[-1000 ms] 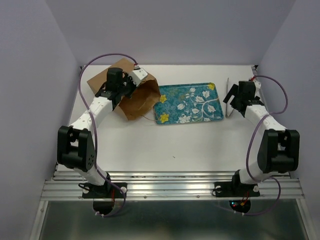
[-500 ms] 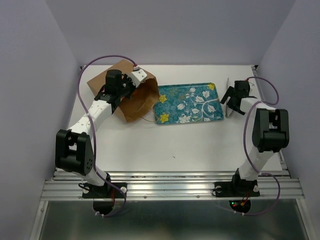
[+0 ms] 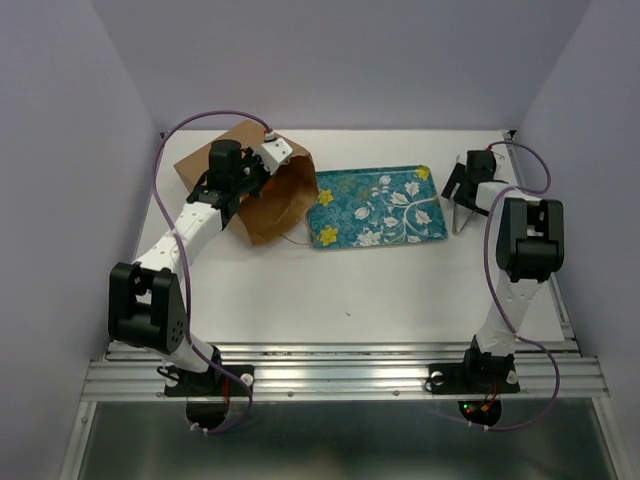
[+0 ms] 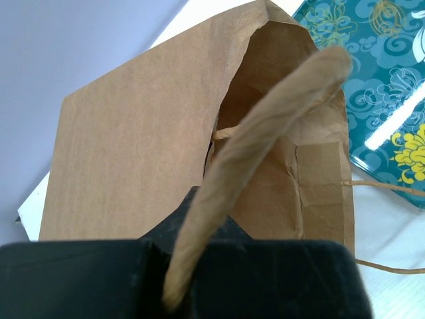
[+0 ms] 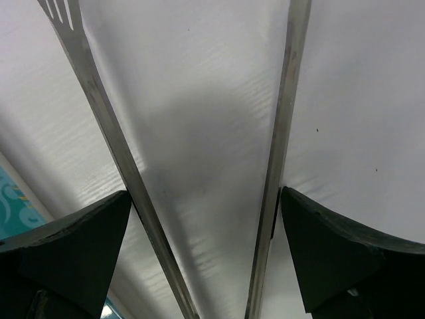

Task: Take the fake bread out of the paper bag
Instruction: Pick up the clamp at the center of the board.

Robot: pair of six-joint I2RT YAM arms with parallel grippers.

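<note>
Two arms on the table (image 3: 350, 290), and I read the top view first. The paper bag (image 3: 285, 210) lies on its side near the far left corner. Its open mouth faces the teal floral tray (image 3: 375, 172), which sits at the middle of the far edge. The bag's mouth rim comes right up to the tray's left edge.

The left gripper (image 3: 258, 172) is at the upper rim of the bag mouth. In the left wrist view its fingers (image 4: 99, 279) are pressed together on a twisted paper handle of the bag, and the pinched handle rises away from them toward the tray (image 4: 392, 86). The bag (image 4: 133, 153) gapes behind the handle. Its inside is only partly in view, and I cannot tell where the fake bread is. A thin cord handle (image 4: 382, 187) trails from the mouth onto the table beside the tray.

The right gripper (image 3: 462, 188) is near the far right corner, just off the tray's right edge. Its fingers (image 5: 73, 246) are spread wide, with one arm of the metal tongs (image 5: 106, 126) lying against the inner face of each finger. The tongs (image 3: 457, 215) show as a thin grey strip by the tray's right edge.
</note>
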